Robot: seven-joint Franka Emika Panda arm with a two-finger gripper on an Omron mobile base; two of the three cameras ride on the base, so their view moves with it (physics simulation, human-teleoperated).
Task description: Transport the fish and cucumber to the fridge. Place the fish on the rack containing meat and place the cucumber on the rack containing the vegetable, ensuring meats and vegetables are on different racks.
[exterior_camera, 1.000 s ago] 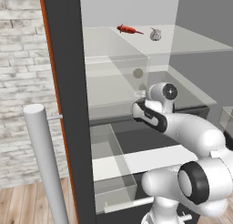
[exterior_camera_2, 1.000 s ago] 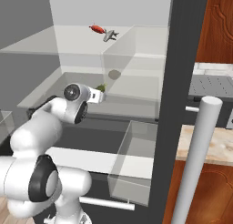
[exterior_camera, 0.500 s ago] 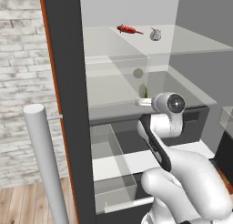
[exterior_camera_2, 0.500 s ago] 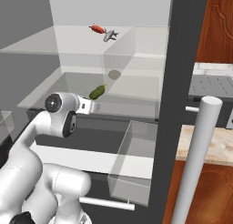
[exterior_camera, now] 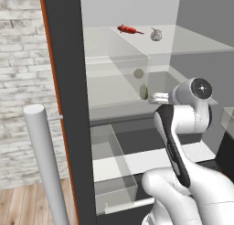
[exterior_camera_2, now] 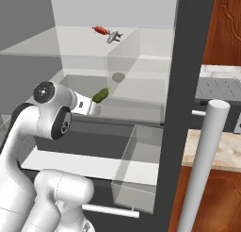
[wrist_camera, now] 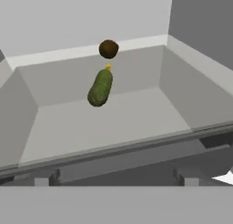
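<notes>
The fridge (exterior_camera: 68, 82) stands open. On its upper rack (exterior_camera: 196, 42) the silvery fish (exterior_camera: 156, 34) (exterior_camera_2: 113, 36) lies beside the red meat (exterior_camera: 129, 30) (exterior_camera_2: 99, 29). One shelf lower, the dark green cucumber (wrist_camera: 100, 87) (exterior_camera: 144, 92) (exterior_camera_2: 100, 95) lies just in front of the round olive-brown vegetable (wrist_camera: 108, 48) (exterior_camera: 138, 73) (exterior_camera_2: 118, 77). My gripper (wrist_camera: 116, 180) (exterior_camera: 158, 98) (exterior_camera_2: 90, 106) hovers at that shelf's front edge, a short way back from the cucumber. It is open with nothing between its fingers.
Long silver door handles (exterior_camera: 45, 164) (exterior_camera_2: 202, 169) stand close on both sides. Clear bins (exterior_camera: 109, 174) (exterior_camera_2: 136, 165) sit on the insides of the open doors. A brick wall (exterior_camera: 23, 82) is at left, a stove counter (exterior_camera_2: 221, 89) and wood panel (exterior_camera_2: 226, 23) at right.
The arm has folded back toward the base and the hand has drawn away from the cucumber, which stays put on the lower shelf. The fish and meat have not moved.
</notes>
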